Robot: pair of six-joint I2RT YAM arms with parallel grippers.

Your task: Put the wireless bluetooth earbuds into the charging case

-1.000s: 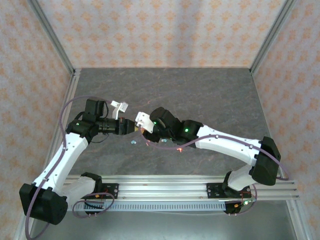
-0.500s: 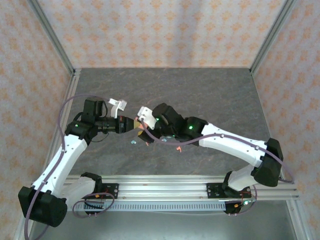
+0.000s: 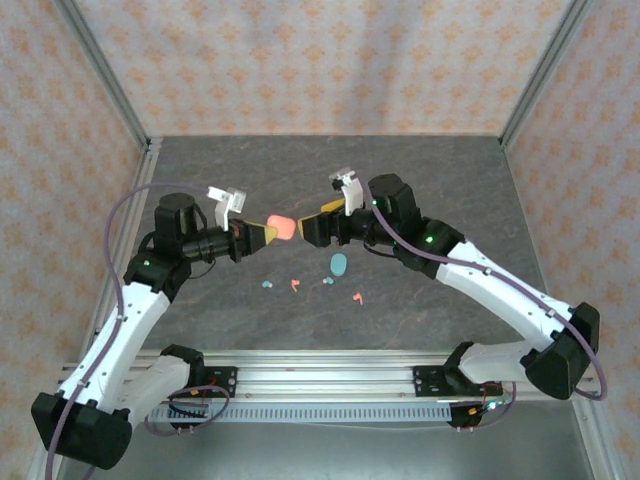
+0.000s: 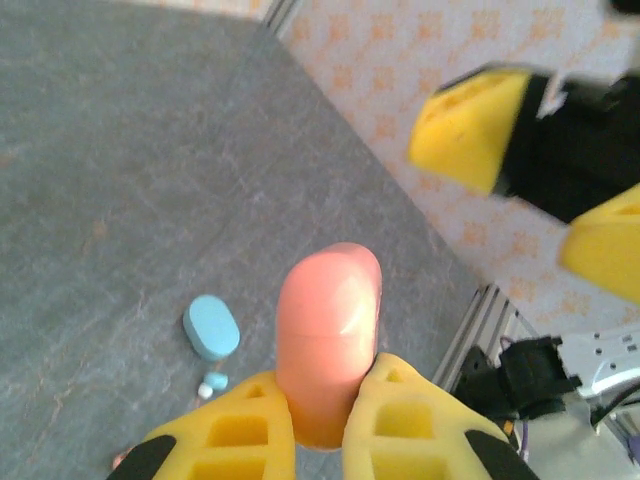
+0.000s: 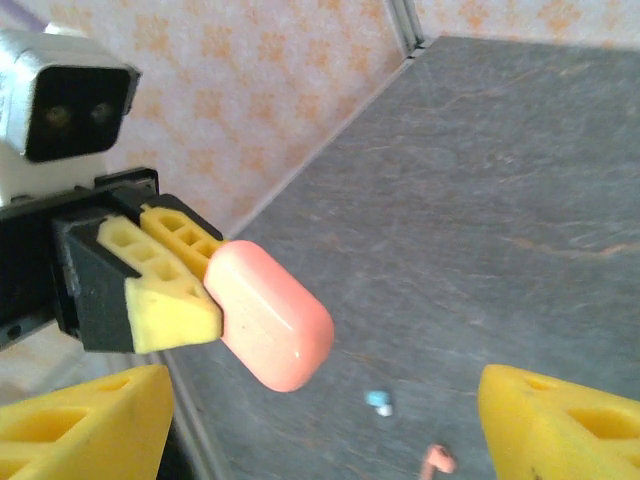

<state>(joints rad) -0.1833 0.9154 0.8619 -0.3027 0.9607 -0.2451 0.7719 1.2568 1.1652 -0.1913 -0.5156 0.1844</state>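
A coral-pink pill-shaped charging case (image 3: 281, 228) hangs in the air, with my left gripper (image 3: 262, 233) shut on its lower end (image 4: 328, 330). Its lid is closed. My right gripper (image 3: 313, 224) faces it from the right, a small gap away, jaws wide open and empty; its yellow fingers (image 5: 80, 425) frame the case (image 5: 268, 315). A light teal case (image 3: 339, 264) lies on the table below. Several tiny earbuds lie nearer the arms: a teal earbud (image 3: 267, 285), a coral earbud (image 3: 295, 286), a second teal earbud (image 3: 328, 281) and a second coral earbud (image 3: 357, 297).
The grey stone-look table (image 3: 450, 190) is walled by patterned panels with metal corner posts (image 3: 105, 85). An aluminium rail (image 3: 320, 380) runs along the near edge by the arm bases. Bare table lies behind and to the right of the grippers.
My right gripper opened, let go of the coral case and pulled back up and to the right. My left gripper lifted the case slightly. The teal case is now uncovered.
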